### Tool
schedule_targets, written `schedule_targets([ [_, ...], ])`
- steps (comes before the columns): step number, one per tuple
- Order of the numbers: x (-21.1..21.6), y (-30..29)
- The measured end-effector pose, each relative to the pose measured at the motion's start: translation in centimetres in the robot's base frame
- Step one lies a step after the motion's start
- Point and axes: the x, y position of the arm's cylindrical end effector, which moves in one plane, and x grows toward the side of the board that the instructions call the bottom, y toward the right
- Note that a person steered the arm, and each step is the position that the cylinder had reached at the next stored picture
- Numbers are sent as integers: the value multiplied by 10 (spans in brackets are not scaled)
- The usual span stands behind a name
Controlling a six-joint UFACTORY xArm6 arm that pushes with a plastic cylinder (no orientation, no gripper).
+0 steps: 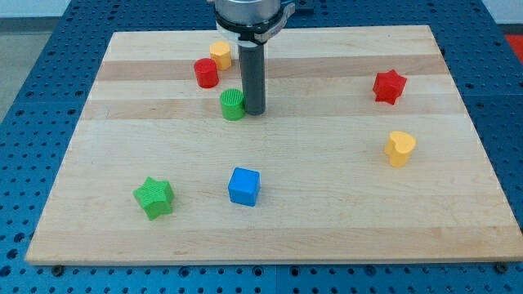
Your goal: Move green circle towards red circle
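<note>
The green circle point(232, 104) stands on the wooden board point(327, 212) above the middle, left of centre. The red circle point(206, 73) is up and to its left, a short gap away. My tip point(253, 111) is right beside the green circle on its right side, touching or nearly touching it. The rod rises from there to the arm at the view's top.
A yellow block point(220, 55) sits just above and right of the red circle. A red star point(390, 86) and a yellow heart point(400, 149) are at the right. A blue cube point(244, 186) and a green star point(154, 197) are lower down.
</note>
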Motion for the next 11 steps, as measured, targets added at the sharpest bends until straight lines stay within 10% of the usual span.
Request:
schedule_targets([
  [3,60,-9],
  [11,-11,-62],
])
